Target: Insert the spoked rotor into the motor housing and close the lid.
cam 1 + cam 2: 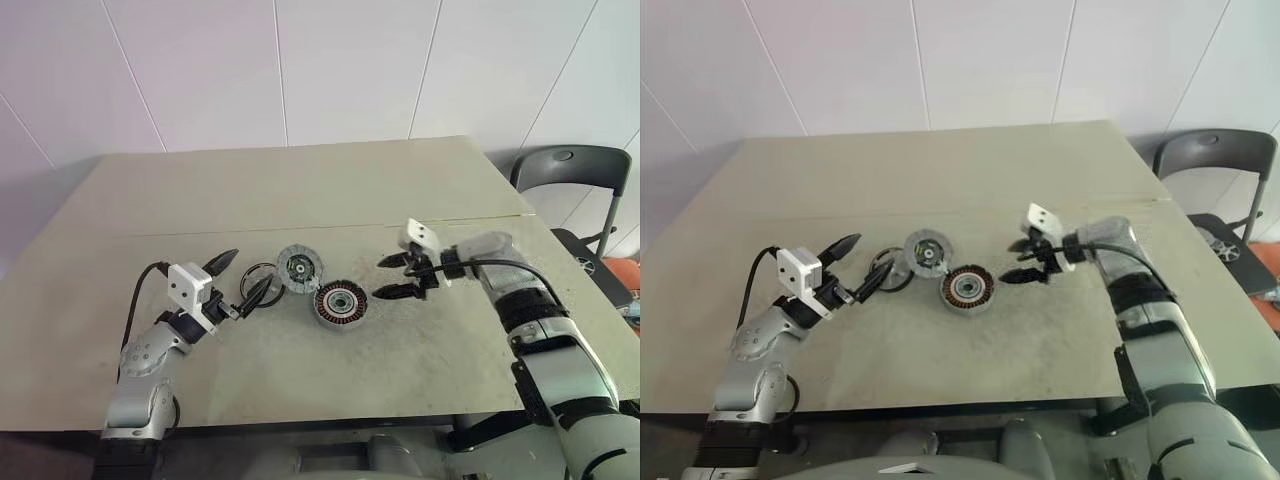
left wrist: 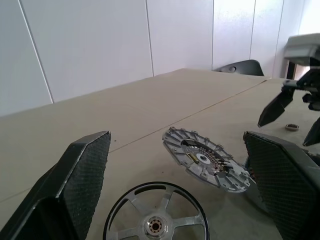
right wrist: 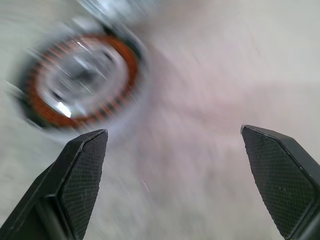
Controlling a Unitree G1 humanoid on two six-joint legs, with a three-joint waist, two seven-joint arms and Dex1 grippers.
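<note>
On the bench (image 1: 450,360), the motor housing (image 1: 341,304) sits open, copper windings showing, so I take the insertion as not begun. The spoked rotor (image 1: 258,277) lies flat to the housing's left, and the lid (image 1: 300,268) leans tilted between them, just beside the housing. My left tool (image 1: 243,278) is released, its fingers held well above the table near the rotor. My right tool (image 1: 397,277) is released too, empty, just right of the housing. Next I'd judge: clench on the rotor's rim, lift, centre it over the housing.
</note>
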